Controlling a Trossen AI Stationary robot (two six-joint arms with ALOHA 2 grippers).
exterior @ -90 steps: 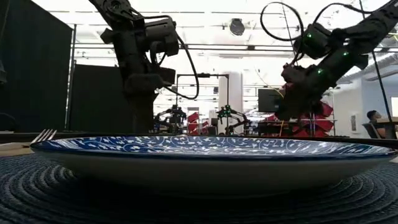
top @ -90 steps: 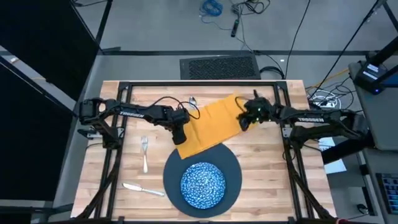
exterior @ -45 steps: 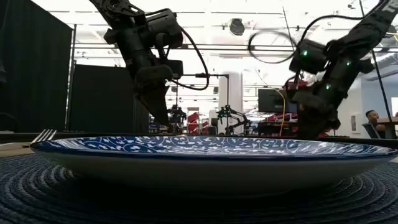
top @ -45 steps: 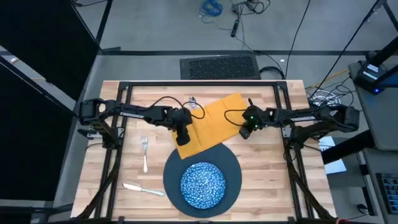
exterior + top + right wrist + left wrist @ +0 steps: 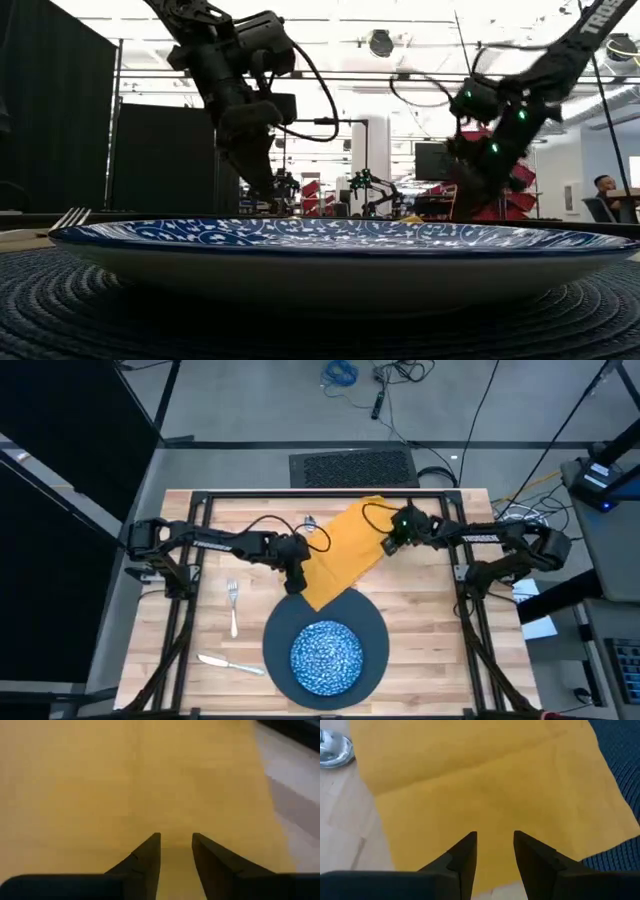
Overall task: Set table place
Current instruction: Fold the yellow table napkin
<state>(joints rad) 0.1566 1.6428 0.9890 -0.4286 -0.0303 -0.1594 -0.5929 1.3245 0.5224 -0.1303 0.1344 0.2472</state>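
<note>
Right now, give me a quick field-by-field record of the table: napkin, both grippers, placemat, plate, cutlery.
napkin: yellow, flat on table, one corner over the placemat edge
left gripper: at napkin's near-left edge, fingers slightly apart
right gripper: at napkin's far-right edge, fingers slightly apart
placemat: dark round, front centre
plate: blue patterned, on placemat
fork: left of placemat
knife: front left
spoon: beside napkin's far-left edge

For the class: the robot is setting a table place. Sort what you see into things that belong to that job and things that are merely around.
Belongs to the job: napkin, plate, fork, knife, spoon, left gripper, right gripper.

Merely around: floor grille, blue cable coil.
</note>
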